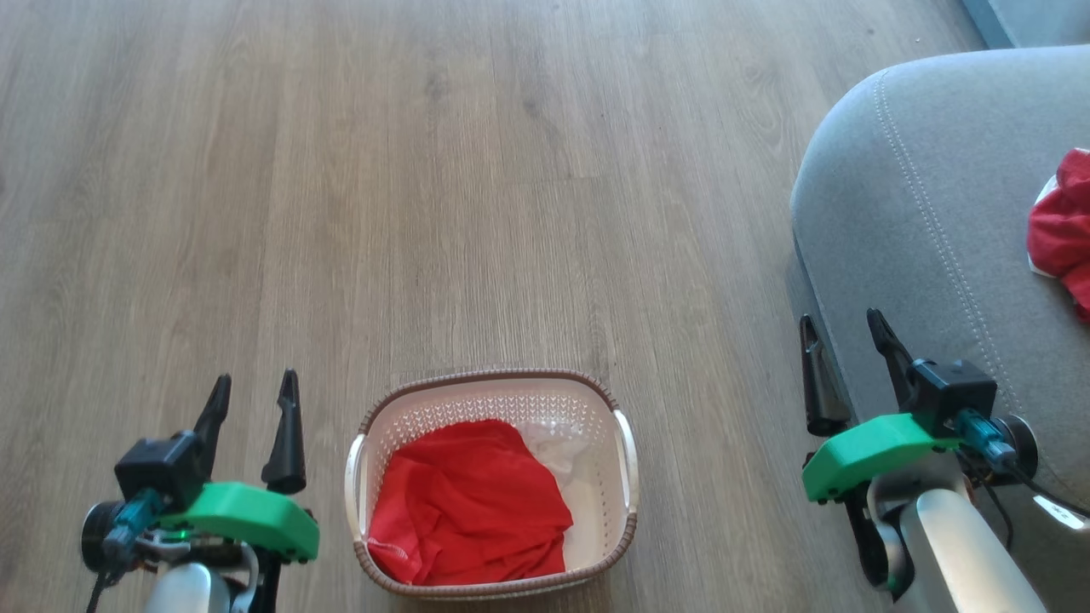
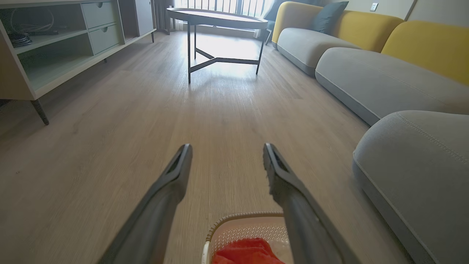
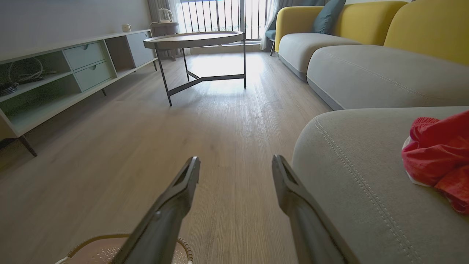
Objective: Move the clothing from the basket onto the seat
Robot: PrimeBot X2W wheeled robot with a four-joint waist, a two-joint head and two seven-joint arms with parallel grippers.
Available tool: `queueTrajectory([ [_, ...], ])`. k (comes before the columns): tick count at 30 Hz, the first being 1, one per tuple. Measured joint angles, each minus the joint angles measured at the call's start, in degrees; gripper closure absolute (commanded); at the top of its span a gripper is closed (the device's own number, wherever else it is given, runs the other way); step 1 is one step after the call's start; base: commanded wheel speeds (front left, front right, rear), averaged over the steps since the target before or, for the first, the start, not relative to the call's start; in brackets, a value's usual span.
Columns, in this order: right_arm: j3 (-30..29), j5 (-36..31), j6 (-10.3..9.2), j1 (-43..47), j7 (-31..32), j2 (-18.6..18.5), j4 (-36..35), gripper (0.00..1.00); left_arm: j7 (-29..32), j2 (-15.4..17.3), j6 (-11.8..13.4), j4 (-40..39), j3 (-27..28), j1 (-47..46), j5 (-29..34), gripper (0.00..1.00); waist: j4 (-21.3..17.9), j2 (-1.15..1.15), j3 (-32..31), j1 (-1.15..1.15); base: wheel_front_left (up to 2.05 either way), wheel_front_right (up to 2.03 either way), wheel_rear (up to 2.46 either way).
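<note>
Two jaw pairs gaping wide, gripping nothing. Left gripper (image 1: 255, 379) hovering left of basket (image 1: 490, 375), right gripper (image 1: 840, 319) beside seat (image 1: 920, 213). Clothing (image 1: 468, 502) lying between them, inside basket; second garment (image 1: 1060, 230) resting on seat, right of right jaws. Best: dropping straight onto heap, pinching thick fold.

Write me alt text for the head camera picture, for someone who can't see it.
A cream basket holding red clothing sits on a wood floor between the robot's open, empty left hand and right hand. At the right edge, another red garment lies on the grey seat.
</note>
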Motion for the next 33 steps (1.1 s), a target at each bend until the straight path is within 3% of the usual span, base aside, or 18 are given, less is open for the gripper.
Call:
queueTrajectory([
  [23,-1.38,-0.53,0.0,1.44,0.0,0.68,-1.37,0.0,0.01,-0.98,0.0,-2.16,1.11,1.69,2.24,0.0,0.6,0.0,0.11,0.0,0.0,0.0,0.0],
  [33,-1.33,-0.54,0.0,0.81,0.0,1.35,-3.19,0.0,0.01,-0.99,0.0,-1.02,-2.3,1.63,1.41,0.0,0.36,0.0,3.12,0.01,0.0,0.0,0.0],
])
